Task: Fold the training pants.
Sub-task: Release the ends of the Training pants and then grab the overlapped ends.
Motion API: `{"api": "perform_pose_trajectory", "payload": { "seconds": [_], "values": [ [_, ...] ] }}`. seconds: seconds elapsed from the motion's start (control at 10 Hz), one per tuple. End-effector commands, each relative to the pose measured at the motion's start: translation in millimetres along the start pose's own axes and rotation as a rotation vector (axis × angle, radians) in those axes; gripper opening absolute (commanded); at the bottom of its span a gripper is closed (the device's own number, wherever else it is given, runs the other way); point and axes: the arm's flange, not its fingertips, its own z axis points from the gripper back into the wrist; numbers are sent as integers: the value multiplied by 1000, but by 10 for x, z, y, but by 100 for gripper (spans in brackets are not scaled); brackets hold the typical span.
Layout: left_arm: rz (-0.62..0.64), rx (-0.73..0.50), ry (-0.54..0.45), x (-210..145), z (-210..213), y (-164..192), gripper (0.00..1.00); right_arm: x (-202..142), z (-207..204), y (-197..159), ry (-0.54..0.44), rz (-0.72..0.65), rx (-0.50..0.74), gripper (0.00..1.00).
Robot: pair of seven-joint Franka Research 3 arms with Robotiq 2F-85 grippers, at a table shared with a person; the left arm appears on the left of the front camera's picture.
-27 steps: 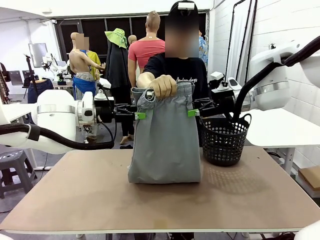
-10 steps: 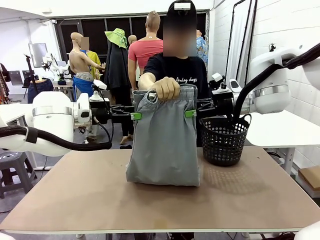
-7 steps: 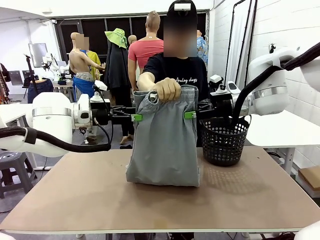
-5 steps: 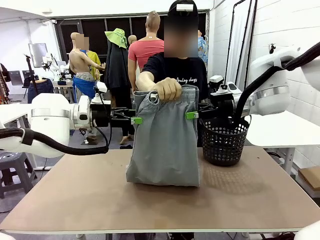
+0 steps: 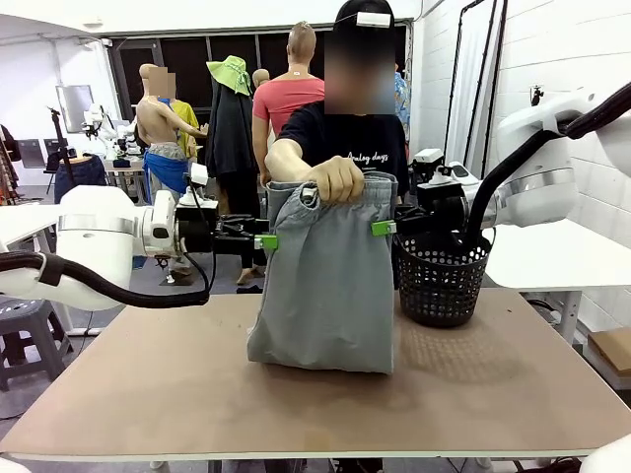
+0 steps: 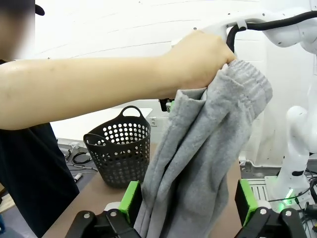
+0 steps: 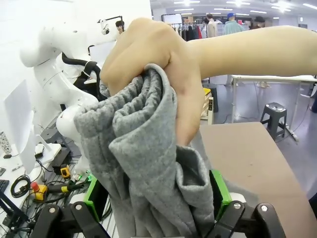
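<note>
The training pants (image 5: 323,286) hang before you over the table's (image 5: 296,414) middle, lower end on it, the person's hand (image 5: 335,179) at their 12 o'clock. Your left gripper (image 5: 264,240) sits at their 9 o'clock, your right gripper (image 5: 383,228) at 3, the basket (image 5: 441,281) on the table at 4.

We count one training pants (image 5: 325,286), one black mesh basket (image 5: 441,286), one table (image 5: 296,404), one person's hand (image 5: 335,179). Two grippers: left gripper (image 5: 264,241), right gripper (image 5: 383,228). Each wrist view gives us two green pads (image 6: 130,198). One grey stool (image 5: 30,315) too.
</note>
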Motion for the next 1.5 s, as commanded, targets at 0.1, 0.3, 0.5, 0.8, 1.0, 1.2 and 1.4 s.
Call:
{"api": "perform_pose_trajectory", "payload": {
  "seconds": [0.1,0.3,0.5,0.8,1.0,1.2,1.4],
  "values": [
    [10,5,8,-29,-102,50,100,-43,-112,-3,-22,55,-39,100],
    [34,24,2,-64,-170,64,100,-124,-166,-17,-29,30,-41,100],
    [50,34,-7,-94,-240,65,100,-230,-237,-23,-30,-1,-45,100],
    [37,34,-26,-102,-306,51,100,-343,-316,-23,-32,-18,-45,100],
    [36,17,-20,-97,-358,42,100,-355,-375,-64,-34,-2,-34,100],
    [47,-18,7,-96,-348,-63,100,-336,-404,-102,-36,7,-31,100],
    [43,-28,0,-73,-381,-114,100,-307,-431,-120,-46,19,-20,100]
  ]
}}
